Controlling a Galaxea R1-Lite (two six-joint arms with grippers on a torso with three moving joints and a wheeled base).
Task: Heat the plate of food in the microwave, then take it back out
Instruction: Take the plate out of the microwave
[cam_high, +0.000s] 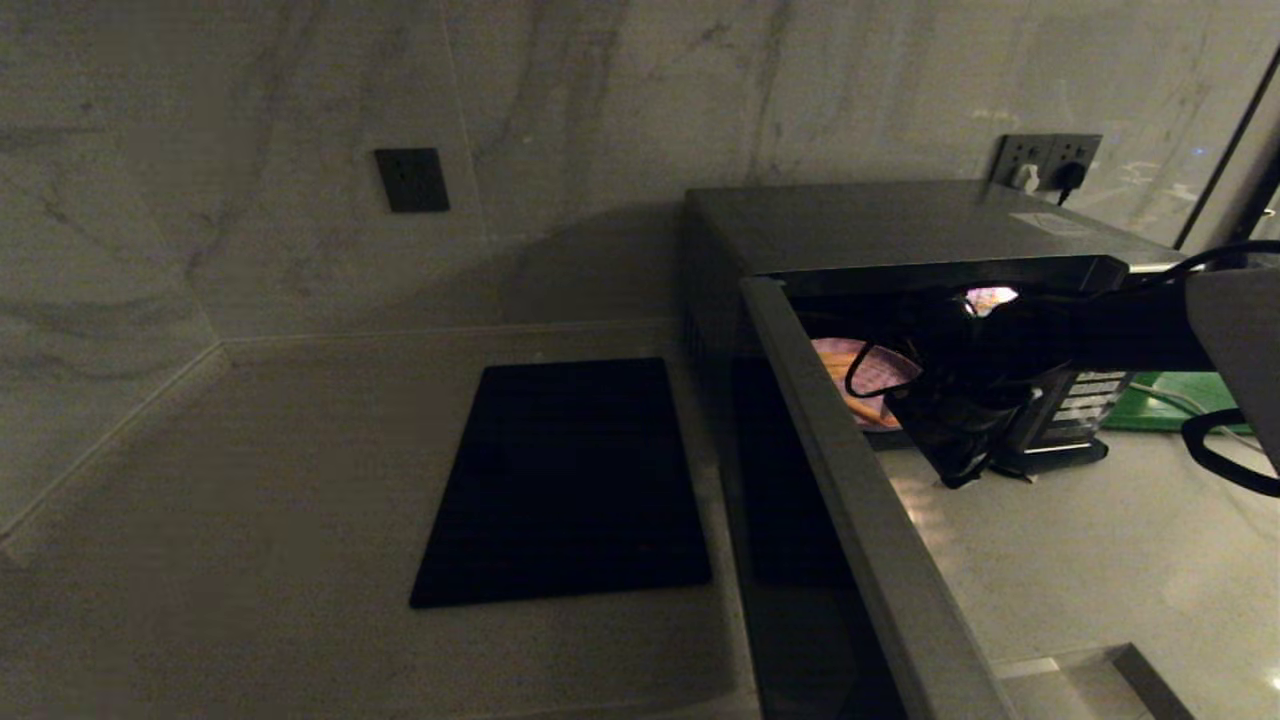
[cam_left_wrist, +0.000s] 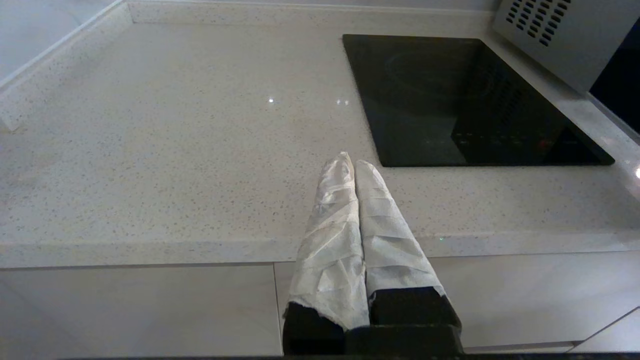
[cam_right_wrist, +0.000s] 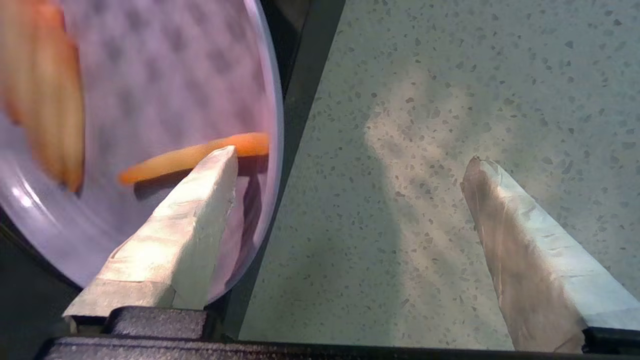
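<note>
- jaws of my right gripper (cam_right_wrist: 350, 175) stand wide apart with nothing between them, just outside the open mouth of the large silver-grey microwave (cam_high: 900, 225).
- jaws of my left gripper (cam_left_wrist: 354, 167) are pressed together and empty; that arm sits parked low at the front edge of the pale speckled stone worktop (cam_left_wrist: 175, 150), near the flat black rectangular panel (cam_left_wrist: 450, 100).
- small round lavender-purple plate of food (cam_right_wrist: 165, 90), with orange-yellow sticks on it, sits inside the microwave cavity, its rim at the door sill.
- one right finger (cam_right_wrist: 200, 210) overlaps the plate's rim; the other finger hangs over bare worktop outside.
- i judge the rim lies off to one side of the gap, so the right arm, clearly the nearer one, must shift across to straddle it.
</note>
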